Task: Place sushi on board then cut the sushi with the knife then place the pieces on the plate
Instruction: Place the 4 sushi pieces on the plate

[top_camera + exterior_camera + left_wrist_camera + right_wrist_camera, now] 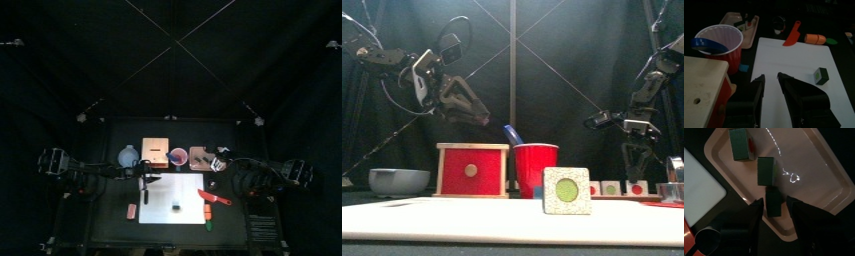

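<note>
- The right gripper [774, 203] hangs over the pink tray [817, 173] at the table's back right. We judge it to be open around the released sushi piece [773, 195], low over the tray floor.
- This piece's long axis runs along the gripper's own reach. It ends a loose row with the 2 other pieces [765, 170] already lying on the tray, close to the nearer one but apart from it.
- The coming move, as we judge it, is only to draw away; the piece sits inside the rim, though close to it.
- After that the task turns on the last sushi piece [178, 207], alone on the front half of the white board [167, 195], well apart from the tray.
- From the front it stands on edge, showing a green centre inside a pale speckled border; from the left wrist it looks like a dark green block.
- It lies toward the table's front from both grippers, and the left gripper [147, 178] is the nearer.
- That gripper hovers over the board's left edge, mostly open with nothing between.
- The red knife [214, 197] lies at the board's right edge.
</note>
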`<act>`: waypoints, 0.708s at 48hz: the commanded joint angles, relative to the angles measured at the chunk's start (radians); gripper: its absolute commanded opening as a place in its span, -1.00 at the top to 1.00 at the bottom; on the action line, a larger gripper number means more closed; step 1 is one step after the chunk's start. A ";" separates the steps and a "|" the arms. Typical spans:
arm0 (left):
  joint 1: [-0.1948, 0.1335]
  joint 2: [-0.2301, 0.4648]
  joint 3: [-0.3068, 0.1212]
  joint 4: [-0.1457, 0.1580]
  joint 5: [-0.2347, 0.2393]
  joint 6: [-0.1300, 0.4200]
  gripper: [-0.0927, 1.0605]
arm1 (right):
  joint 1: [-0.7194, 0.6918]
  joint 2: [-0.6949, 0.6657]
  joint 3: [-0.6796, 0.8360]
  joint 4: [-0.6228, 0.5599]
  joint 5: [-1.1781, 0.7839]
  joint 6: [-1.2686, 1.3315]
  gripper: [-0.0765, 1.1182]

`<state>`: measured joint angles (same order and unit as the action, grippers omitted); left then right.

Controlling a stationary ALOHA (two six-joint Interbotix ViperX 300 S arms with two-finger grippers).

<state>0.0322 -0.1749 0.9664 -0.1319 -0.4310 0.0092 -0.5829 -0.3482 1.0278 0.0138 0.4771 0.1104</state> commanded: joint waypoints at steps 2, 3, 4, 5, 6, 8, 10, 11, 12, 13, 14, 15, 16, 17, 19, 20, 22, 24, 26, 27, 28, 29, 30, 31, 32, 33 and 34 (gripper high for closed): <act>0.002 -0.003 -0.018 0.000 -0.005 0.000 -0.38 | -0.003 -0.026 -0.023 0.000 -0.003 0.000 -0.49; 0.003 -0.003 -0.018 0.000 -0.005 0.000 -0.38 | -0.002 -0.031 -0.025 0.005 0.000 0.000 -0.49; 0.002 -0.005 -0.018 0.000 -0.005 0.000 -0.38 | 0.000 -0.037 -0.029 0.006 0.002 0.000 -0.49; 0.002 -0.005 -0.018 0.000 -0.005 0.000 -0.38 | 0.002 -0.044 -0.035 0.009 0.006 0.000 -0.49; 0.003 -0.005 -0.018 0.000 -0.005 0.000 -0.38 | 0.005 -0.049 -0.041 0.011 0.009 0.000 -0.49; 0.003 -0.005 -0.020 0.000 -0.005 0.000 -0.38 | 0.023 -0.058 -0.054 0.020 0.015 0.000 -0.49; 0.003 -0.003 -0.018 0.000 -0.005 0.000 -0.38 | 0.063 -0.066 -0.071 0.034 0.017 0.000 -0.49; 0.003 -0.005 -0.018 0.000 -0.005 0.000 -0.38 | 0.097 -0.071 -0.083 0.043 0.014 0.000 -0.49; 0.003 -0.005 -0.018 0.000 -0.005 0.000 -0.38 | 0.121 -0.071 -0.092 0.051 0.012 0.000 -0.49; 0.003 -0.005 -0.018 0.000 -0.005 0.000 -0.38 | 0.149 -0.071 -0.103 0.058 0.011 -0.002 -0.49; 0.003 -0.003 -0.018 0.000 -0.005 0.000 -0.38 | 0.176 -0.067 -0.114 0.064 0.009 -0.002 -0.49; 0.003 -0.005 -0.018 0.000 -0.005 0.000 -0.38 | 0.207 -0.066 -0.124 0.067 0.006 -0.002 -0.49; 0.003 -0.005 -0.018 0.000 -0.005 -0.002 -0.38 | 0.239 -0.063 -0.135 0.072 0.002 -0.002 -0.49; 0.003 -0.003 -0.018 0.000 -0.005 -0.002 -0.38 | 0.273 -0.057 -0.147 0.072 -0.005 -0.002 -0.49; 0.003 -0.005 -0.017 0.000 -0.005 -0.002 -0.38 | 0.356 -0.040 -0.175 0.074 -0.023 -0.002 -0.49; 0.003 -0.005 -0.018 0.000 -0.005 -0.002 -0.38 | 0.388 -0.031 -0.187 0.074 -0.034 -0.002 -0.49; 0.003 -0.005 -0.017 0.000 -0.005 -0.002 -0.38 | 0.451 -0.009 -0.209 0.074 -0.055 0.000 -0.49; 0.002 -0.003 -0.017 0.000 -0.005 -0.003 -0.38 | 0.508 0.012 -0.230 0.078 -0.080 0.002 -0.49; 0.002 -0.003 -0.017 0.000 -0.005 -0.002 -0.38 | 0.557 0.038 -0.249 0.083 -0.101 0.005 -0.49; 0.002 -0.005 -0.017 0.000 -0.005 -0.002 -0.38 | 0.578 0.051 -0.261 0.087 -0.114 0.005 -0.49; 0.002 -0.005 -0.018 0.000 -0.005 0.000 -0.38 | 0.598 0.061 -0.270 0.095 -0.123 0.008 -0.49; 0.000 -0.005 -0.020 0.000 -0.005 0.000 -0.38 | 0.615 0.072 -0.279 0.104 -0.137 0.011 -0.49; 0.000 -0.005 -0.021 0.000 -0.005 0.000 -0.38 | 0.632 0.083 -0.288 0.115 -0.147 0.017 -0.49; 0.002 -0.005 -0.023 0.000 -0.005 0.000 -0.38 | 0.650 0.100 -0.302 0.132 -0.164 0.028 -0.49; 0.000 -0.005 -0.023 0.000 -0.005 0.000 -0.38 | 0.664 0.110 -0.308 0.141 -0.173 0.038 -0.49; 0.002 -0.005 -0.025 0.002 -0.005 0.000 -0.38 | 0.678 0.121 -0.314 0.147 -0.184 0.048 -0.49; 0.000 -0.005 -0.023 0.002 -0.005 0.000 -0.37 | 0.690 0.130 -0.321 0.150 -0.195 0.057 -0.49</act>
<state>0.0322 -0.1749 0.9664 -0.1319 -0.4310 0.0077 0.0644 -0.2316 0.7532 0.1427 0.3221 0.1442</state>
